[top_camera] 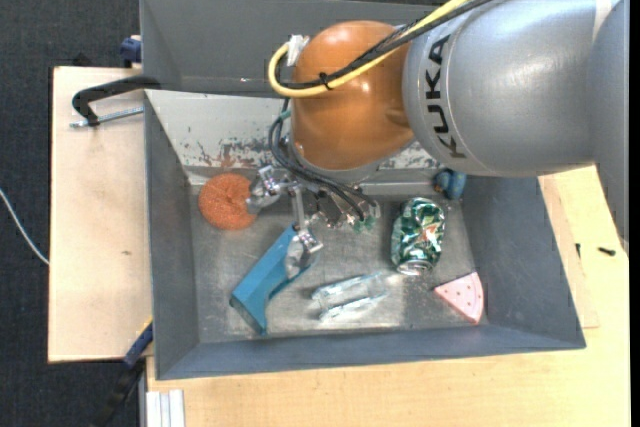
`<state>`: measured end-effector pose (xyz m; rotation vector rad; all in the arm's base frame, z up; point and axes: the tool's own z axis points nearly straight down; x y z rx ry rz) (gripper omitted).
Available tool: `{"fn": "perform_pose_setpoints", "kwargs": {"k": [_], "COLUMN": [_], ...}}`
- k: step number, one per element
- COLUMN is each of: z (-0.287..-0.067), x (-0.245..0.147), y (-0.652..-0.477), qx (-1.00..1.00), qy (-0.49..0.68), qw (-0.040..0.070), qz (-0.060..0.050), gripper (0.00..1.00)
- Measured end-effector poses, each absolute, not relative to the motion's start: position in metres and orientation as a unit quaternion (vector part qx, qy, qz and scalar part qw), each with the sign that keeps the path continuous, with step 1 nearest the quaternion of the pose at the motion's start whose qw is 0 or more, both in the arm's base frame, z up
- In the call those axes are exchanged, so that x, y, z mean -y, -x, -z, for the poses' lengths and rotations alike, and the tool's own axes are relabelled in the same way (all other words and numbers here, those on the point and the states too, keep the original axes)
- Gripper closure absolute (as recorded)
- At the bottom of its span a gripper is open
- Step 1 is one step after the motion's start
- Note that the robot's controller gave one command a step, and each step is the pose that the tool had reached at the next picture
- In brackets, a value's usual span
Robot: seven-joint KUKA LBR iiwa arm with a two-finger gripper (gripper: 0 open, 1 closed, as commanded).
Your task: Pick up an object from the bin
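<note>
My gripper (pixel 303 248) hangs under the orange wrist cover in the middle of the bin, its metal fingertips down at the upper end of a blue wedge-shaped block (pixel 262 283). The block lies slanted toward the bin's front left. I cannot see whether the fingers stand around the block or just above it. An orange scrubber ball (pixel 227 201) rests to the left of the gripper. A crumpled clear plastic wrapper (pixel 349 296) lies on the floor just right of the block.
A crushed green drinks can (pixel 418 235) stands to the right of the gripper. A pink watermelon-slice toy (pixel 460 296) lies at the front right. A small blue thing (pixel 449 182) peeks out under the arm at the back wall.
</note>
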<state>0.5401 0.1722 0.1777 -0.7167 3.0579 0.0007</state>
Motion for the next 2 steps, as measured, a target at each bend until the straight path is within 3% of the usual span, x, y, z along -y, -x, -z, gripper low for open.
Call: {"fn": "perform_pose_setpoints", "kwargs": {"k": [1, 2], "z": [-0.157, -0.100], "x": [-0.156, -0.157], "y": [-0.537, -0.555], "qx": [-0.973, -0.939], "qy": [0.233, 0.343], "qw": [0.000, 0.001], "qz": [-0.001, 0.000], "gripper": [0.00, 0.00]}}
